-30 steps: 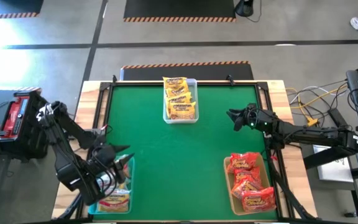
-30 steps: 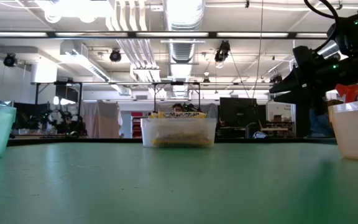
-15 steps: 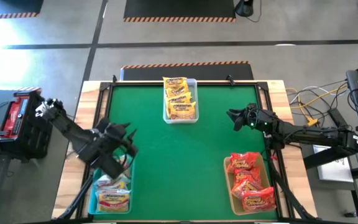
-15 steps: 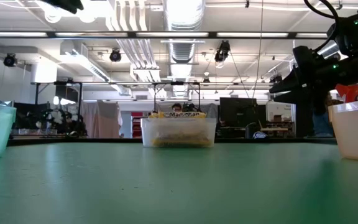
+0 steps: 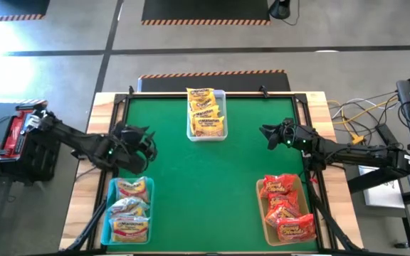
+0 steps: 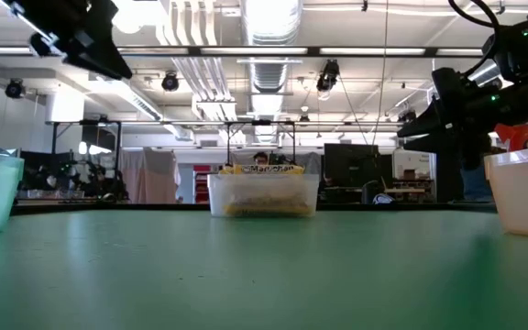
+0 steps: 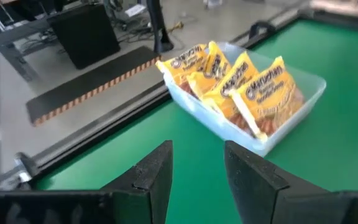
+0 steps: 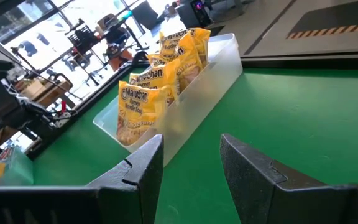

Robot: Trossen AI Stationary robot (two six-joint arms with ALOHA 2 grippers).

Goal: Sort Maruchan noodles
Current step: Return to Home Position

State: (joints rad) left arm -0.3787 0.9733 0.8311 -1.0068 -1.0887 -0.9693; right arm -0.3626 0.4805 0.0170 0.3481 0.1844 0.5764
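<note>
The Maruchan noodles lie sorted in three bins. Yellow-orange packets (image 5: 206, 112) fill a clear bin (image 5: 223, 135) at the table's far middle. Yellow and pale-blue packets (image 5: 129, 217) sit in a teal bin (image 5: 149, 186) at the near left. Red packets (image 5: 285, 208) lie in a pale bin (image 5: 260, 190) at the near right. My left gripper (image 5: 146, 142) hovers open above the green mat just beyond the teal bin, nothing between its fingers (image 7: 153, 171). My right gripper (image 5: 265, 133) hangs open at the table's right, pointing toward the clear bin (image 8: 225, 53), and is also empty.
A raised dark frame (image 5: 123, 99) borders the green mat (image 5: 205, 192). The mat's middle between the three bins is bare. Cables and equipment (image 5: 376, 117) lie beyond the table's right edge, and a dark box (image 5: 23, 139) stands off its left edge.
My left gripper has swung away from over the teal bin toward the table's far edge and turned a little, still pointing aslant downward. The packets in the teal bin, covered by the arm before, now show. My right arm has kept still.
</note>
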